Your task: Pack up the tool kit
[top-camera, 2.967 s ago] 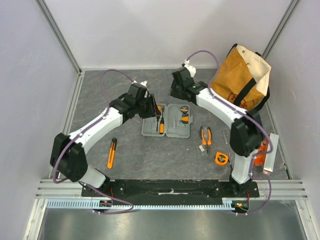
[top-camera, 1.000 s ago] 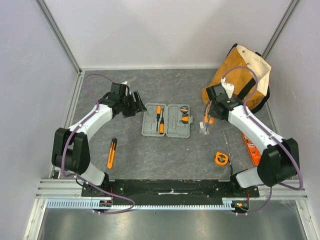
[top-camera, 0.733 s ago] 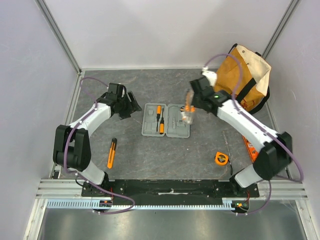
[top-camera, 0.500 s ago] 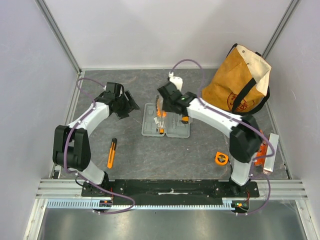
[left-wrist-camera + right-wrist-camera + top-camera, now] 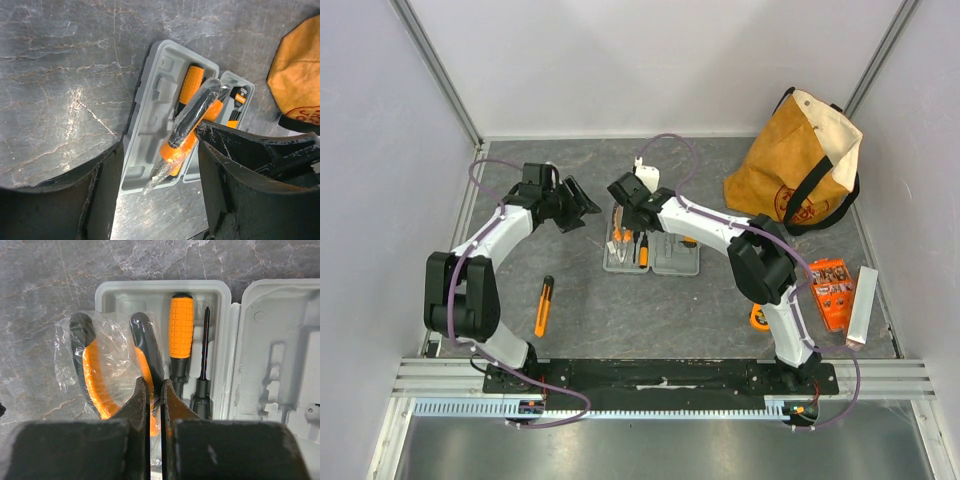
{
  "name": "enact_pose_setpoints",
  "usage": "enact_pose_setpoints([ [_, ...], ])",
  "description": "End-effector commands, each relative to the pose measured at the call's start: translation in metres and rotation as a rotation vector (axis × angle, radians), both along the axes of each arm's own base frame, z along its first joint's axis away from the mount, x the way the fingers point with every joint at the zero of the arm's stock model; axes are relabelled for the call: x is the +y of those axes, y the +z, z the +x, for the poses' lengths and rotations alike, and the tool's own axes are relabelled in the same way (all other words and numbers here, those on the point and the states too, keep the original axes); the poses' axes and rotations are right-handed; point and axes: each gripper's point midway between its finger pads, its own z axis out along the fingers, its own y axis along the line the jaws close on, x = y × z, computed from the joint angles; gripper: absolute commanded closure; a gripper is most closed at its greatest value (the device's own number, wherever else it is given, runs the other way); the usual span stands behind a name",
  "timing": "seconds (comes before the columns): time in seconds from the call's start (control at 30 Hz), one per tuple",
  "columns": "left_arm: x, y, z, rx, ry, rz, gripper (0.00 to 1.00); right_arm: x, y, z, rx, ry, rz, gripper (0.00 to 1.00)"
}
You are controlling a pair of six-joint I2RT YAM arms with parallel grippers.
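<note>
The tool kit (image 5: 665,262) lies open mid-table, a grey case (image 5: 235,340) with an orange-handled screwdriver (image 5: 181,335) and a thin black one in its left half. My right gripper (image 5: 155,382) (image 5: 621,226) is shut on one handle of the orange-and-black pliers (image 5: 97,372), still in a clear plastic bag, and holds them just above the case's left half (image 5: 150,130). My left gripper (image 5: 160,200) (image 5: 582,204) is open and empty, left of the case and facing it. In its view, the bagged pliers (image 5: 192,122) hang over the case.
An orange-and-black knife (image 5: 544,305) lies near the front left. A tape measure (image 5: 758,318) peeks out beside the right arm. An orange bit box (image 5: 832,292) and a pale bar (image 5: 861,305) lie at the right. A tan canvas bag (image 5: 798,170) stands at the back right.
My right arm has swung left from beside the canvas bag, carrying the bagged pliers over the case's left half. My left gripper has drawn back from the case toward the left.
</note>
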Motion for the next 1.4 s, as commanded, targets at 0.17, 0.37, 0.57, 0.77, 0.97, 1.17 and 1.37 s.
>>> enact_pose_setpoints([
  [0.17, -0.011, -0.017, 0.002, -0.011, -0.09, -0.026, 0.34, 0.015, 0.002, 0.014, -0.059, -0.03, 0.031, 1.0],
  [0.37, -0.013, -0.03, 0.0, 0.019, -0.096, -0.031, 0.36, 0.013, -0.012, 0.019, -0.048, -0.055, -0.011, 1.0],
  [0.57, -0.013, -0.03, -0.001, 0.009, -0.11, -0.025, 0.36, 0.009, -0.031, 0.021, -0.025, -0.068, -0.078, 1.0],
  [0.77, -0.013, -0.033, -0.002, 0.021, -0.124, -0.012, 0.36, 0.004, -0.046, 0.016, -0.01, -0.08, -0.143, 1.0],
  [0.97, -0.012, -0.037, -0.003, 0.03, -0.124, -0.008, 0.37, -0.01, -0.055, 0.007, 0.013, -0.055, -0.268, 1.0],
  [1.17, -0.014, -0.044, -0.005, 0.051, -0.128, -0.009, 0.37, -0.028, -0.074, -0.014, 0.08, -0.035, -0.358, 1.0],
  [1.37, -0.025, -0.047, -0.005, 0.042, -0.18, 0.019, 0.33, -0.033, -0.085, -0.028, 0.115, 0.003, -0.4, 0.98],
])
